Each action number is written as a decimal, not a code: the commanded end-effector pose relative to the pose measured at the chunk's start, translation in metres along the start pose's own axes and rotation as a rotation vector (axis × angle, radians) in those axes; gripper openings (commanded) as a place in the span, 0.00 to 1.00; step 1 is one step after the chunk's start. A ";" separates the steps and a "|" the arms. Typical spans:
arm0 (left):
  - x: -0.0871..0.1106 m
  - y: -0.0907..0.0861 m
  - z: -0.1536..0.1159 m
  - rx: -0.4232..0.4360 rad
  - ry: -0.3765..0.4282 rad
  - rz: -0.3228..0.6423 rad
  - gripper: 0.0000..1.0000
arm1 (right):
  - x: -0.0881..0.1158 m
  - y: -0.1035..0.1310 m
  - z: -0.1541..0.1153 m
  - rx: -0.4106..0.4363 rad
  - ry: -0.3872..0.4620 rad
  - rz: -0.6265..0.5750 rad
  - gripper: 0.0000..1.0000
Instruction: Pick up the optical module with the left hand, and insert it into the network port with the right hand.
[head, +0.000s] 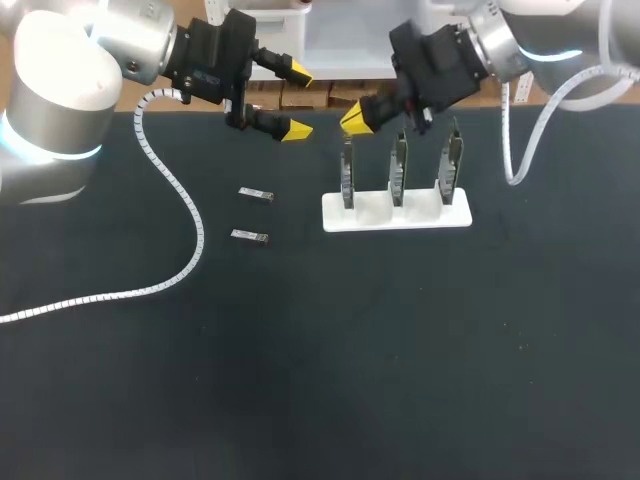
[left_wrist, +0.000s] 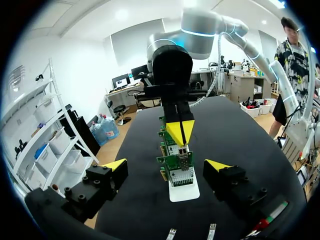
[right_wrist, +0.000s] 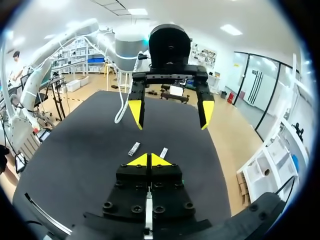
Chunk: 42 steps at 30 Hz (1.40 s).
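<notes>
Two small silver optical modules (head: 256, 193) (head: 249, 236) lie flat on the black table, left of a white stand (head: 396, 212) holding three upright green circuit boards with ports (head: 399, 168). My left gripper (head: 298, 101) hangs open in the air behind the modules, with nothing between its fingers. My right gripper (head: 355, 118) is shut and empty, just above the leftmost board. The left wrist view shows its own open gripper (left_wrist: 166, 165), the boards (left_wrist: 176, 167) ahead, the right gripper (left_wrist: 180, 131) over them and both modules (left_wrist: 171, 234) (left_wrist: 211, 231) below. From the right wrist, its own shut gripper (right_wrist: 149, 160) faces the left gripper (right_wrist: 171, 114) and the modules (right_wrist: 134, 148) (right_wrist: 163, 153).
A white coiled cable (head: 170, 180) from the left arm trails across the table's left side. Another white cable (head: 515, 150) hangs from the right arm behind the stand. Boxes stand along the table's far edge.
</notes>
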<state>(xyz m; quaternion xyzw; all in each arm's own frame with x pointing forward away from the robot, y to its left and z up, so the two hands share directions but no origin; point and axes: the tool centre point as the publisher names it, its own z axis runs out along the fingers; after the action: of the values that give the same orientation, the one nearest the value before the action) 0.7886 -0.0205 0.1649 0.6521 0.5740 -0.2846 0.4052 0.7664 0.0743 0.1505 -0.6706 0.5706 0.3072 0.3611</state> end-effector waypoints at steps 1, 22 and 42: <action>0.000 0.002 0.000 0.005 0.004 -0.001 1.00 | -0.007 0.005 -0.014 0.028 0.011 -0.003 0.10; 0.000 0.002 0.000 0.005 0.004 -0.001 1.00 | -0.015 0.017 -0.080 0.069 0.125 -0.010 1.00; 0.000 0.002 0.000 0.005 0.004 -0.001 1.00 | 0.002 0.029 -0.107 -0.007 0.152 0.036 1.00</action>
<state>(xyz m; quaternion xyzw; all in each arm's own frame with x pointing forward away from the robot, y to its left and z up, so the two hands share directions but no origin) 0.7886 -0.0205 0.1649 0.6521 0.5740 -0.2846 0.4052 0.7381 -0.0141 0.2005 -0.6811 0.6074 0.2618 0.3139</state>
